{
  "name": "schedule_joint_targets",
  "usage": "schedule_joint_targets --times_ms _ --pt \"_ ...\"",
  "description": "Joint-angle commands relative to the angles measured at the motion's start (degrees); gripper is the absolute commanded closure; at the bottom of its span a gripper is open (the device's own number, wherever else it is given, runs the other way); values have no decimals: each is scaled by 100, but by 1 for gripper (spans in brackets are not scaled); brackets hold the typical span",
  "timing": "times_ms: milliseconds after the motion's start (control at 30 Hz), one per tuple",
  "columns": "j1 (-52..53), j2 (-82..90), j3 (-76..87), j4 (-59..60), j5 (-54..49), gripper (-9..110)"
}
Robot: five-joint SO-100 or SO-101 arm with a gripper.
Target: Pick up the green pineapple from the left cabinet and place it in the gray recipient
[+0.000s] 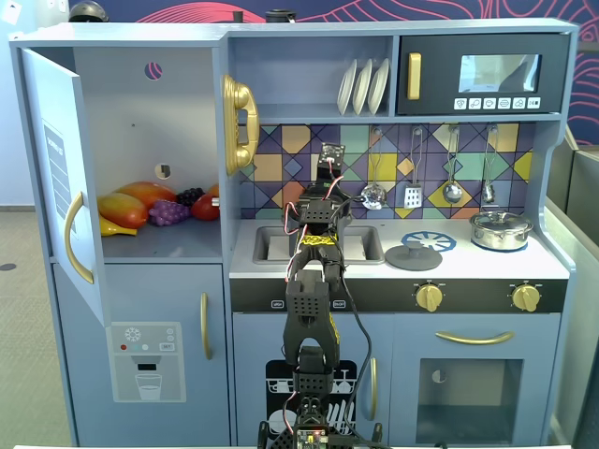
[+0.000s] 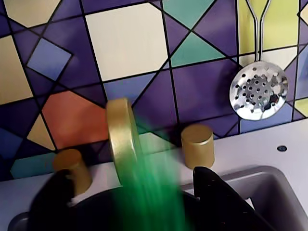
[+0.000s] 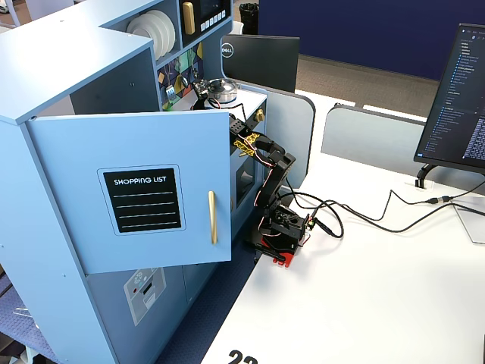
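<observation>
Fingers [image 2: 57, 197] of the gripper [image 2: 144, 202]: black, astride a blurred green pineapple [image 2: 154, 192], opened to let it fall above the sink [image 2: 269, 187] by the gold faucet [image 2: 122, 139]; step, releasing; gray recipient partly visible below it; next, probably draw the empty gripper back.

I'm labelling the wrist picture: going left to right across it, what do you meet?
Left gold knob → gold faucet with a green blur below it → right gold knob → hanging perforated skimmer.
</observation>
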Motion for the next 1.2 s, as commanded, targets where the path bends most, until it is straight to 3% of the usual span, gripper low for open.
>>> schedule_joint_targets --times_ms 0,100,233,567,800,1167 --pt "-167 422 -281 53 -97 76" --pt "-281 1230 123 325 -475 85" --pt "-413 2479 589 1863 -1125 101" --pt "-202 5106 3445 4087 -1257 101" --pt "-299 6662 5889 4104 -721 101" --pt "-563 7225 7532 4403 -360 102"
